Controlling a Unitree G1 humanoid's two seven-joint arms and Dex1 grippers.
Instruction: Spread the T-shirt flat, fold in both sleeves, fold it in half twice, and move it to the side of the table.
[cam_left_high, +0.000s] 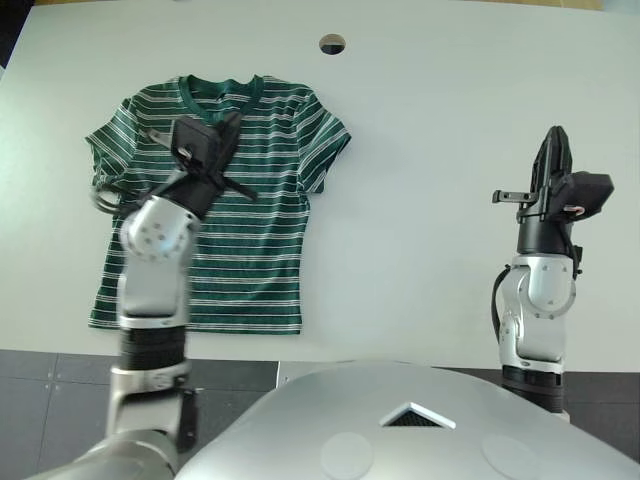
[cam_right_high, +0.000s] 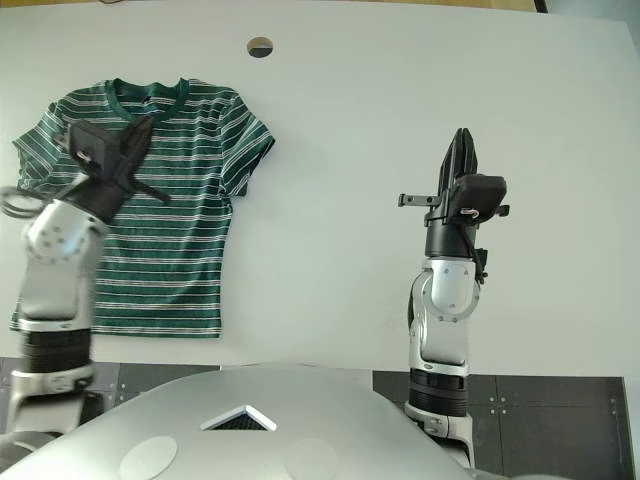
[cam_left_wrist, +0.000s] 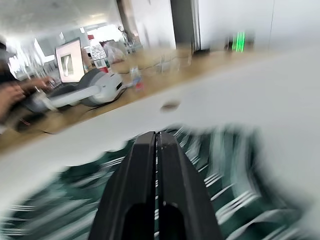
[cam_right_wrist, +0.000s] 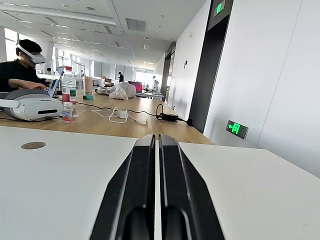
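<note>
The green striped T-shirt (cam_left_high: 255, 260) is spread flat on the left part of the bench (cam_left_high: 430, 120), collar toward the far edge, hem toward the near edge. The left gripper (cam_left_high: 235, 122) is held over its chest, closed and empty. The right gripper (cam_left_high: 554, 140) is raised near the right edge, likewise closed and empty.

My left arm (cam_left_high: 158, 232) covers a strip of the T-shirt (cam_left_high: 255, 240) from the chest down to the hem. It also covers part of the sleeve (cam_left_high: 105, 160) on that side, so I can't tell whether the cloth under it lies flat. From the left wrist the T-shirt is a blur, and I can't make out its edges there. The round mark (cam_left_high: 332, 44) on the surface (cam_left_high: 450, 120) is too small to tell a hole from a disc. The surface is cut off at the right edge of both eye views.
</note>
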